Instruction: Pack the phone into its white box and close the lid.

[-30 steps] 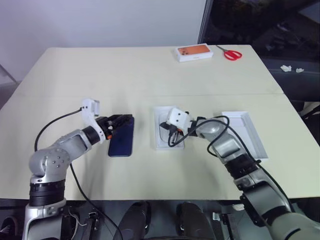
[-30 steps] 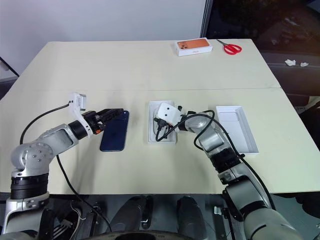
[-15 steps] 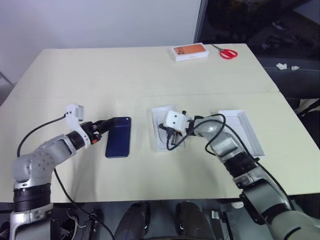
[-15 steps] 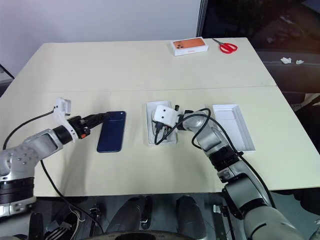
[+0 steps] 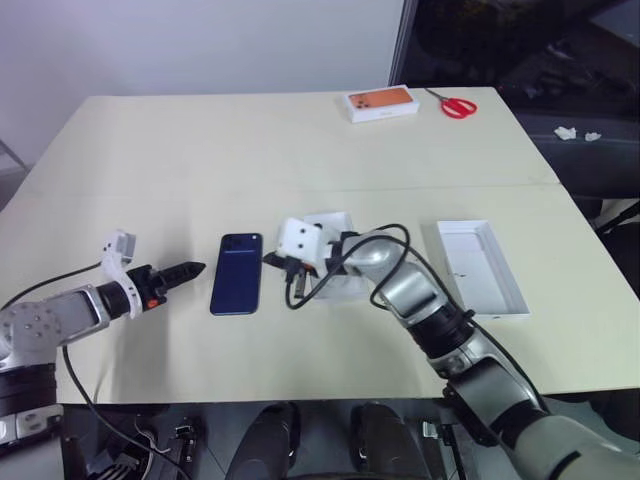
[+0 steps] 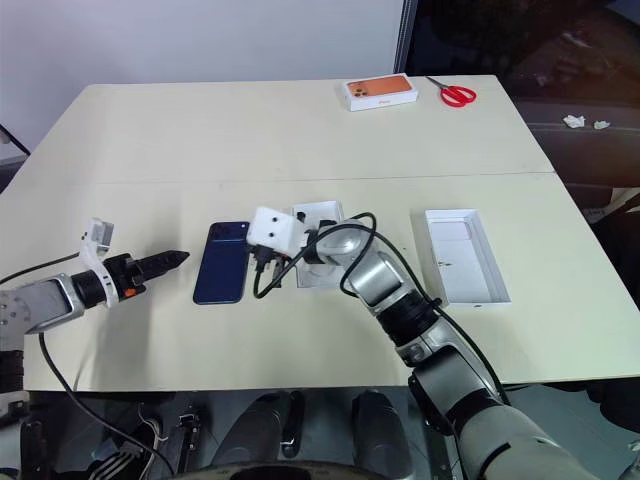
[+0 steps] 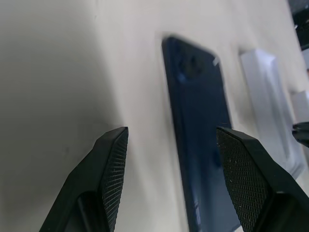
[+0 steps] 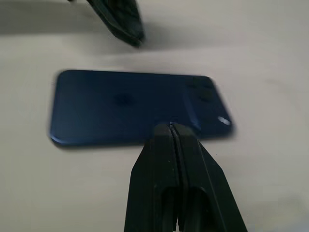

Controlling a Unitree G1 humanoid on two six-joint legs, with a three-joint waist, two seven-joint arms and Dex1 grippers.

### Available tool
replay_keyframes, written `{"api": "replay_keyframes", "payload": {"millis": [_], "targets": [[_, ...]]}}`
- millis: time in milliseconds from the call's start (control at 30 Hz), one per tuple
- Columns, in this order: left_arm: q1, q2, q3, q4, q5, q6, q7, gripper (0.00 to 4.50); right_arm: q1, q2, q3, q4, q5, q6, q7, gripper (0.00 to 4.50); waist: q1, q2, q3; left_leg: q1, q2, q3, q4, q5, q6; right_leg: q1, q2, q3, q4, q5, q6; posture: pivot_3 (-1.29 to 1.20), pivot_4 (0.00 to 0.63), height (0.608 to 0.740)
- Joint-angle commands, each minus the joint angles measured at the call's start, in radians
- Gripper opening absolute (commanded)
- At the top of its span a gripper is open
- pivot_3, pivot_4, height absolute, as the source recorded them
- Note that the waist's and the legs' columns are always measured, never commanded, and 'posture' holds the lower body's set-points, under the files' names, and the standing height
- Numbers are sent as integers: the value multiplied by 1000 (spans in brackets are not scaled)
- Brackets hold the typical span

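Note:
The dark blue phone (image 5: pixel 238 272) lies flat on the table, camera cluster at its far end. Left of it, clear of its edge, my left gripper (image 5: pixel 190 268) is open and points toward it; the left wrist view shows its fingers (image 7: pixel 113 159) apart with the phone (image 7: pixel 203 140) ahead. My right gripper (image 5: pixel 270 259) is shut and empty, its tip at the phone's right edge (image 8: pixel 125 106). The white box (image 5: pixel 335 219) sits just right of the phone, partly hidden by my right arm. The lid (image 5: pixel 480 268) lies open side up further right.
An orange-topped box (image 5: pixel 380 102) and red scissors (image 5: pixel 458 106) lie at the table's far edge. Cables hang from both wrists over the table. The table's seam runs across behind the phone.
My left gripper has drawn back to the left, off the phone. My right gripper has swung left from over the white box to the phone's right edge. The phone stays flat.

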Motion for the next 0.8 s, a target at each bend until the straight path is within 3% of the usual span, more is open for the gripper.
{"api": "replay_keyframes", "payload": {"millis": [33,567,800], "targets": [[-6,9,-51,-2,34,6,-47,3025,-52,23,43,19,-34,33,11,47,0,0,0,0,0,0,0,0,0,0,0,0,0,0,0,0,150,740],[-46,-117,-222,111,194,11,-132,3025,-135,63,133,216,-182,-16,-29,47,7,4,-5,7,-4,-2,-1,-1,1,7,-3,-1,-1,0,0,0,150,740],[-91,-208,-215,126,194,56,-120,3025,-137,85,117,237,-186,-23,-40,47,10,10,-10,16,-8,-3,-2,-2,3,16,-5,-1,-2,0,0,0,150,740]]}}
